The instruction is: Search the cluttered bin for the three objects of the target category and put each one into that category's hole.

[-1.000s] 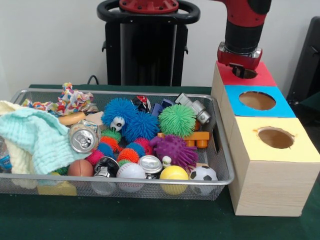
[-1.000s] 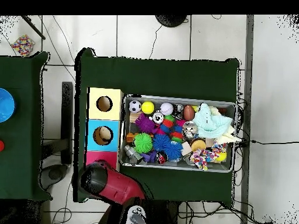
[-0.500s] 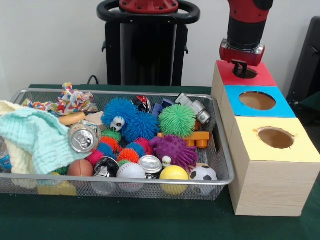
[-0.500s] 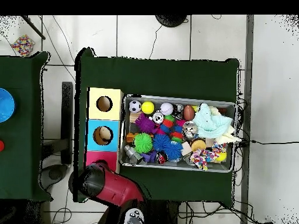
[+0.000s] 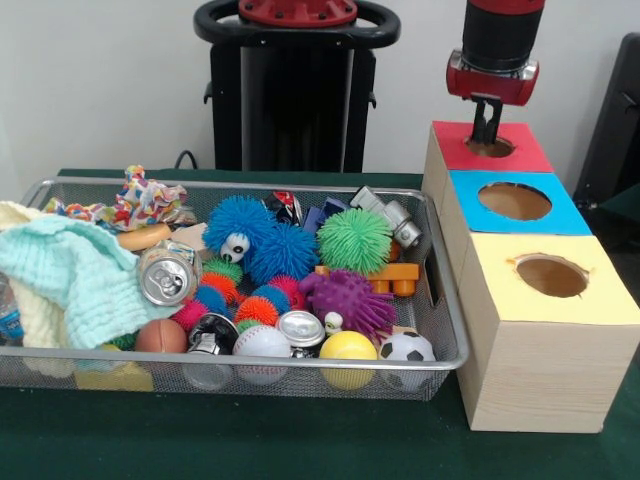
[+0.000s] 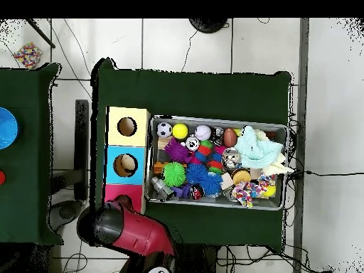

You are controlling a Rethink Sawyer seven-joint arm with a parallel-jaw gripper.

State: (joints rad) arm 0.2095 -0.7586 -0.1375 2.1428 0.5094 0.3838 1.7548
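The bin [image 5: 446,300] is the silver wire-mesh basket on the green table, and it also shows in the overhead view [image 6: 213,119]. It is full of spiky pom balls, toy sports balls, cans and cloths. No plush animal toy shows clearly. An orange-tan piece [image 5: 145,237] lies half under a cloth, and I cannot tell what it is. The red-topped box [image 5: 525,155] stands at the far end of the box row, with its small hole [image 5: 490,148]. My gripper [image 5: 487,128] hangs just above that hole with nothing seen in it. In the overhead view the arm [image 6: 117,224] covers it.
The blue-topped box [image 5: 515,202] and the yellow-topped box [image 5: 550,275] stand in line in front of the red one, to the right of the bin. A pale green cloth [image 5: 75,275] drapes over the bin's left end. A black pedestal [image 5: 295,90] stands behind the bin.
My gripper has risen straight up from the red box's hole, from down at the hole's rim to a little above it. Nothing in the bin has moved.
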